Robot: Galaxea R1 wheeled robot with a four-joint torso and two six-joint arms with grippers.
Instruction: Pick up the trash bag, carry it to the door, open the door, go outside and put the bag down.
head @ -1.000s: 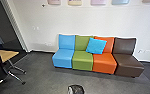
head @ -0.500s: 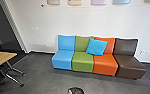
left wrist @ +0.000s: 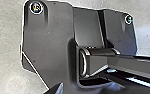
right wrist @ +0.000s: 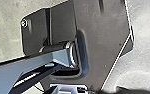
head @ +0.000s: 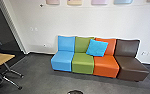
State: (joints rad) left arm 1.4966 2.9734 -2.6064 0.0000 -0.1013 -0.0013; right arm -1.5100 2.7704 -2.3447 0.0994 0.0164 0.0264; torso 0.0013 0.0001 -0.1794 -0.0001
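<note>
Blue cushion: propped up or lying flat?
Propped up. The cushion leans on the backrests of the green seat and orange seat, broad face outward.

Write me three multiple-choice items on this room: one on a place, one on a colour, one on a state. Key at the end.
1. Where is the cushion?
A) On the floor
B) Against the green backrest and the orange backrest
C) Against the brown backrest

2. What colour is the end seat at the picture's right?
A) Brown
B) Blue
C) Green

3. How do the four seats stand?
A) Stacked
B) Spread apart
C) Side by side in a row

Key:
1 B: in the head view the cushion overlaps both backrests.
2 A: the end seat is brown from back to front.
3 C: each seat adjoins the next, like one sofa.
</note>
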